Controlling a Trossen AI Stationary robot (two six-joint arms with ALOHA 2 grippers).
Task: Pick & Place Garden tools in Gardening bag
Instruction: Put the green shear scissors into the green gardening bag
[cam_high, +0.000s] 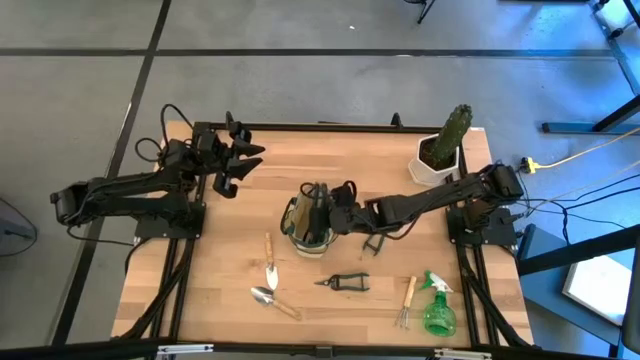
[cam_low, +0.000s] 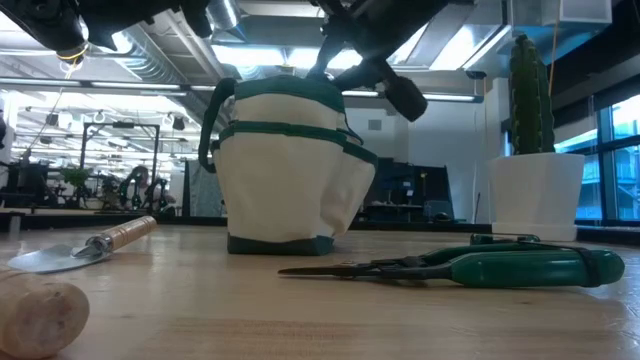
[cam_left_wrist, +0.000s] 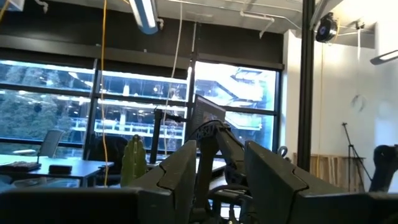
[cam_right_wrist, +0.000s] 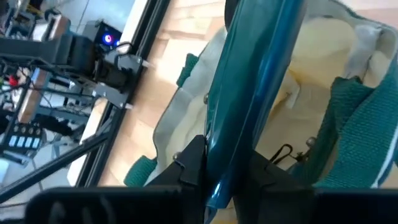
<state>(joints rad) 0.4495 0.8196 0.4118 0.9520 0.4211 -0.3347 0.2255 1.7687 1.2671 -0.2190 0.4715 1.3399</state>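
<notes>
The gardening bag (cam_high: 306, 222), beige with green trim, stands upright mid-table, also seen in the low view (cam_low: 290, 165). My right gripper (cam_right_wrist: 227, 168) hangs over its open mouth (cam_right_wrist: 311, 93), shut on a long tool with a dark-green handle (cam_right_wrist: 249, 81). My left gripper (cam_left_wrist: 221, 180) is raised at the far left (cam_high: 240, 165), open and empty. On the near part of the table lie a trowel (cam_high: 270, 265), a second trowel (cam_high: 272, 300), green pruners (cam_high: 343, 283), a hand fork (cam_high: 407, 300) and a green spray bottle (cam_high: 436, 308). My right gripper pinches the green handle (cam_right_wrist: 221, 146) between its two fingers, which lie across it. It reaches in from the table's right, slanting down. The tool runs on past the fingers over the bag's mouth; whether its far end touches the bag, I cannot tell.
A cactus in a white pot (cam_high: 440, 150) stands at the far right, beside my right arm. In the low view the pruners (cam_low: 480, 265) lie in front of the bag, with a trowel (cam_low: 85, 245) to its left. Bare wood lies between the bag and the left arm.
</notes>
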